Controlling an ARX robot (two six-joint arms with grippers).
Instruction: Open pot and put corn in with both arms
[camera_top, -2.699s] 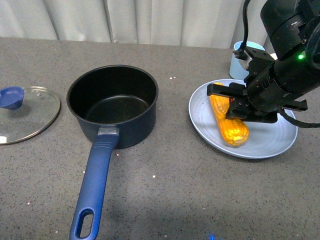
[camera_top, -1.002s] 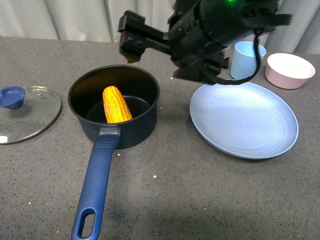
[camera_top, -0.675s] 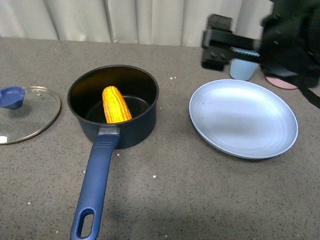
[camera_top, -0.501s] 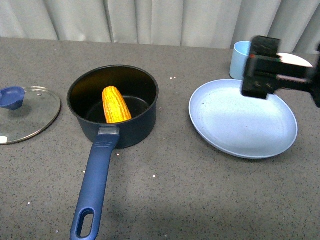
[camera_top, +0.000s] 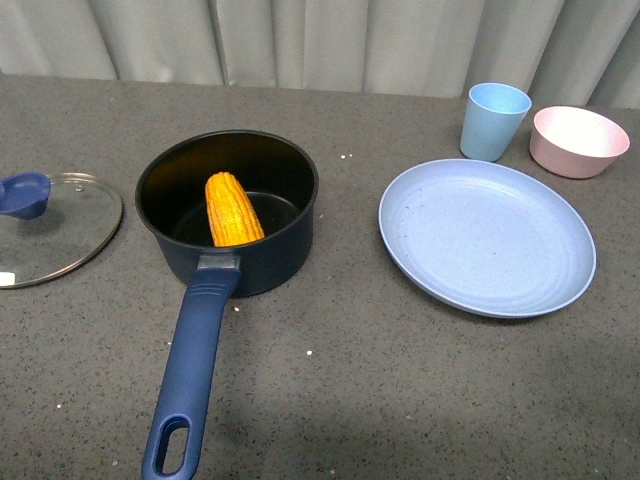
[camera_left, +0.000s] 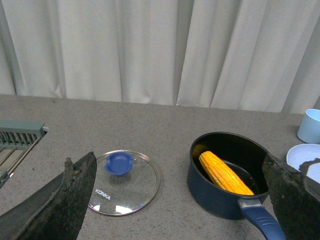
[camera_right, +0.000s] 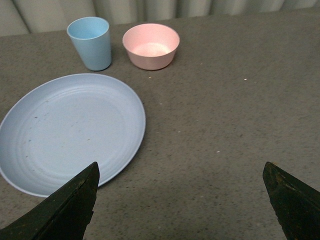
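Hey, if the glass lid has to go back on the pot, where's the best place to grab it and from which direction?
Grip the blue knob of the glass lid, coming straight down from above. The lid lies flat on the table, its thin rim flush with the surface, so the knob, sticking up, is probably the only part a gripper could close on. The left gripper, open and on that side, seems best placed.

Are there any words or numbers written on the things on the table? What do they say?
"KONKA": printed in white on the glass lid, near its rim, seen in the left wrist view.
A small white mark on the lid's edge in the front view is too small to read.
No writing shows on the pot, corn, plate, cup or pink bowl.
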